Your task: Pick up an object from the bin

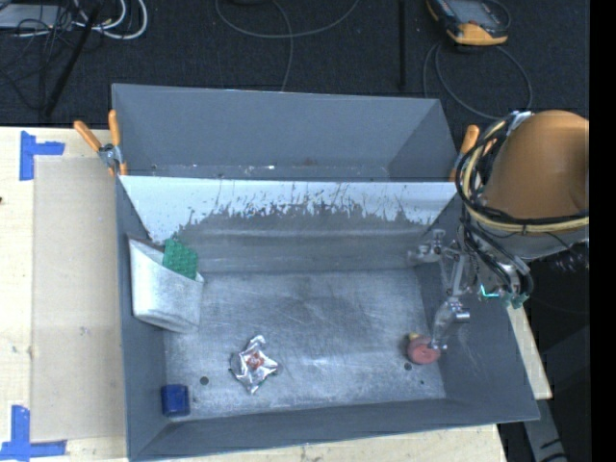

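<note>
My gripper [438,340] reaches down at the bin's right side, its fingertips right above a small red round object [423,352] lying on the floor near the right wall. The finger tips seem to touch or nearly touch it. A crumpled silver wrapper with a red spot [255,364] lies on the floor to the left of it.
A small blue block [174,399] sits in the front left corner. A white cloth with a green sponge-like piece [179,258] on top leans against the left wall. The arm with its orange cover and cables hangs over the right rim.
</note>
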